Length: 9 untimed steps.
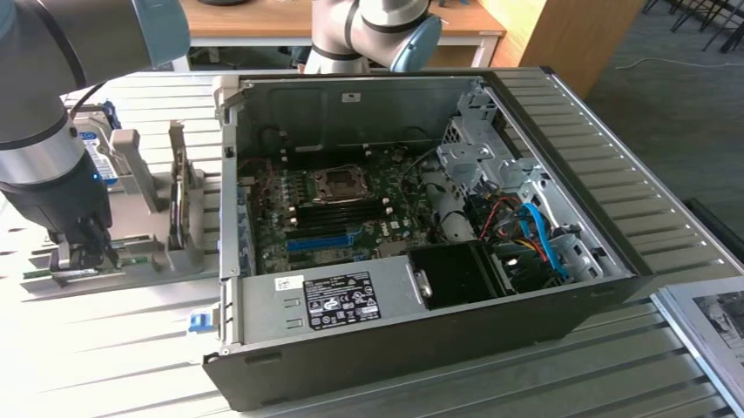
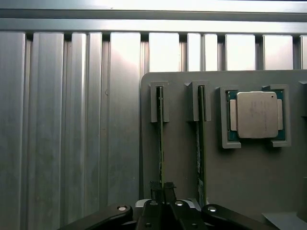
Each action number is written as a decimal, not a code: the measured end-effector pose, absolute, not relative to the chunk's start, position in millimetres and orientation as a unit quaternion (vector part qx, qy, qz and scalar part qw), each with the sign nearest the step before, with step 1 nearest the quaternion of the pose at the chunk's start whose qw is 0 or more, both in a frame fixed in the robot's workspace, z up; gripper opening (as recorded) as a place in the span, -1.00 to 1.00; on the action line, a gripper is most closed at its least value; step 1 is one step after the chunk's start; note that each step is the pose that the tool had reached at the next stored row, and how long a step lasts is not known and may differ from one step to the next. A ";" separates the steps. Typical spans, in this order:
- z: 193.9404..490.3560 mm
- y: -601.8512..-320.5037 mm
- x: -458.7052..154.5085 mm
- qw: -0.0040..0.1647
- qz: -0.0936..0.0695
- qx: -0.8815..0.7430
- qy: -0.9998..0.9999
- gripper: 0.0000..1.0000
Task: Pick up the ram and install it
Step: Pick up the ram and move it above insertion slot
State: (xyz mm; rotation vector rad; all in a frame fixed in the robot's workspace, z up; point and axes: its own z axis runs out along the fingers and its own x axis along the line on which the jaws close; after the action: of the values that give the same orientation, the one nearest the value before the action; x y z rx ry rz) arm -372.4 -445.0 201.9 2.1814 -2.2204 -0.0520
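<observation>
**Gripper pinches the ram in its holder**

The ram (image 2: 160,143) stands on edge in a slot of the gray holder (image 2: 180,153), which leaves its thin upper edge free to grab. The gripper (image 2: 162,186) has its fingers (image 2: 155,187) pressed against both faces, pinching it, well apart from the open computer (image 1: 407,348).

The gripper (image 2: 162,190) pinches the ram (image 2: 160,143) standing in a grey holder (image 2: 180,153)

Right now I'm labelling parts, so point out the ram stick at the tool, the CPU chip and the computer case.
ram stick (image 2: 159,143), wrist view, its thin edge mid-length.
CPU chip (image 2: 254,115), wrist view, centre of its silver lid.
computer case (image 1: 465,348), exterior view, dark outer wall.
</observation>
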 end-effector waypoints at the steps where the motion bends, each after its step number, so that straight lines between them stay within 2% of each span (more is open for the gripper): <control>1: 201.9 -445.0 -372.4 0.014 -0.017 0.701 -0.713 -0.76; 9: 202.0 -445.0 -371.7 0.016 -0.015 0.698 -0.716 -0.76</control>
State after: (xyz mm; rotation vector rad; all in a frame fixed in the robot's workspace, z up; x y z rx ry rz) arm -371.7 -445.0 202.0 2.1702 -2.2274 -0.0478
